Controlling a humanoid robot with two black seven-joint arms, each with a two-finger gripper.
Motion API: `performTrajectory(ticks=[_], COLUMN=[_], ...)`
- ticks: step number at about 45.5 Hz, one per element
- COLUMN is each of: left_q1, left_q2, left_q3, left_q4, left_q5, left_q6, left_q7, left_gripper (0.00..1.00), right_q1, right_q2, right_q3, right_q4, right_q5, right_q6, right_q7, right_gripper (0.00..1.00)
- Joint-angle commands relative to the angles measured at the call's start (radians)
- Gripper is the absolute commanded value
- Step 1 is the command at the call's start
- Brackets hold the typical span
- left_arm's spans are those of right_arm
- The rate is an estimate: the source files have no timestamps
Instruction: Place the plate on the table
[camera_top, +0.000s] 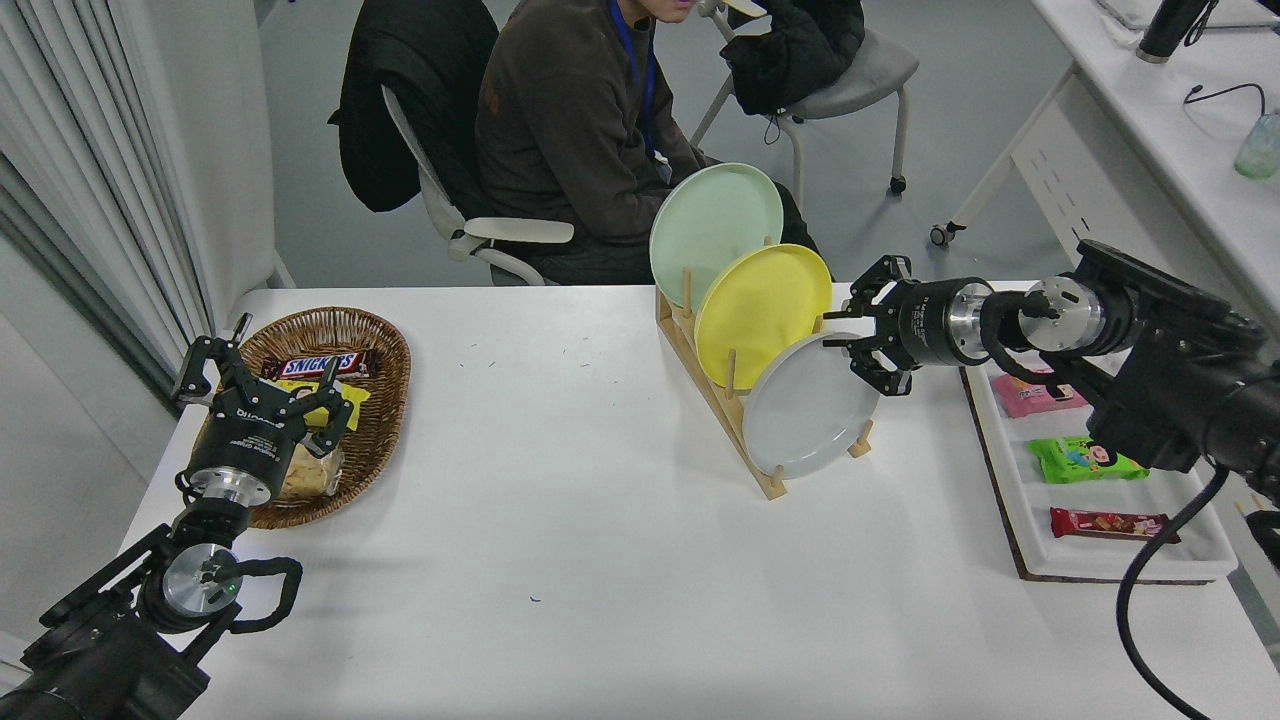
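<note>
Plate, round, light grey with a shallow raised rim, stands tilted in the wooden rack's front slot. Right gripper is nearly closed at its upper edge; left gripper sits open near the basket.

An office or lab room; rolling chairs on grey floor; long white desks; curtains.

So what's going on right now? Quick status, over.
Right gripper nearly closed at grey plate's upper rim. Left gripper parked, open, over the basket. Plate in wooden rack, in front of yellow plate. Table not yet reached.
</note>
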Motion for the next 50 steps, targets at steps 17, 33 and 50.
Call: performTrajectory(ticks=[17, 33, 50], left_q1=[0.000, 0.000, 0.000], left_q2=[0.000, 0.000, 0.000], left_q3=[0.000, 0.000, 0.000], left_q4=[0.000, 0.000, 0.000], left_q5=[0.000, 0.000, 0.000], left_q6=[0.000, 0.000, 0.000], left_q7=[0.000, 0.000, 0.000], left_gripper=[0.98, 0.98, 0.98], right_q1=[0.005, 0.016, 0.019], right_q2=[-0.005, -0.005, -0.003], right_q3=[0.003, 0.006, 0.006], right_q4=[0.000, -0.001, -0.003], right_q5=[0.001, 0.003, 0.017], right_q6=[0.002, 0.002, 0.002], right_q7=[-0.035, -0.046, -0.055], right_gripper=[0.17, 0.16, 0.14])
